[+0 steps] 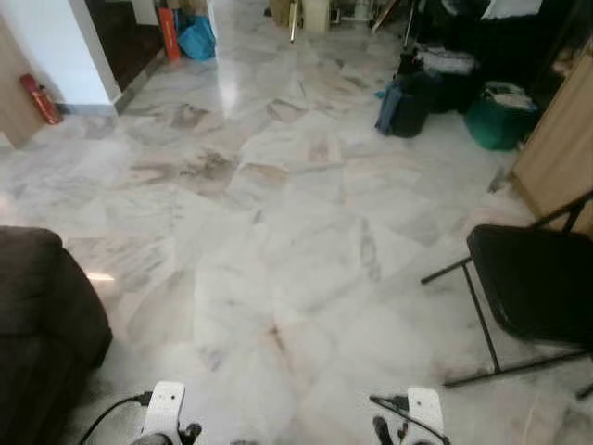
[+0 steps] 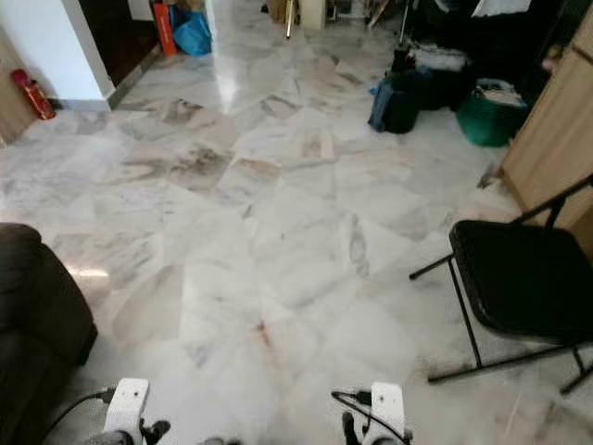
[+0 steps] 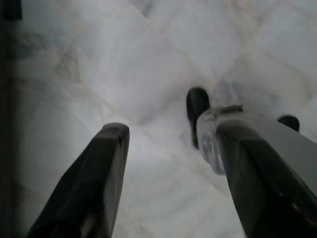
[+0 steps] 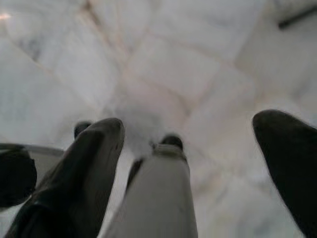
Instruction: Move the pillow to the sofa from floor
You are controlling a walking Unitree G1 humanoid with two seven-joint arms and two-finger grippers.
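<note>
Both pincers hang open above marble floor.

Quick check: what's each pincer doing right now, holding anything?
Left pincer: open, holding nothing, hanging over the marble floor.
Right pincer: open, holding nothing, also over the floor.

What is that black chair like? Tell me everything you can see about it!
The black chair looks like a folding one. It has a flat, dark padded seat on thin black metal legs and floor bars that splay out over the pale marble floor. It stands upright on the robot's right, close to a light wooden cabinet. Nothing lies on its seat, and no gripper touches it. Its back is cut off by the picture's edge.
</note>
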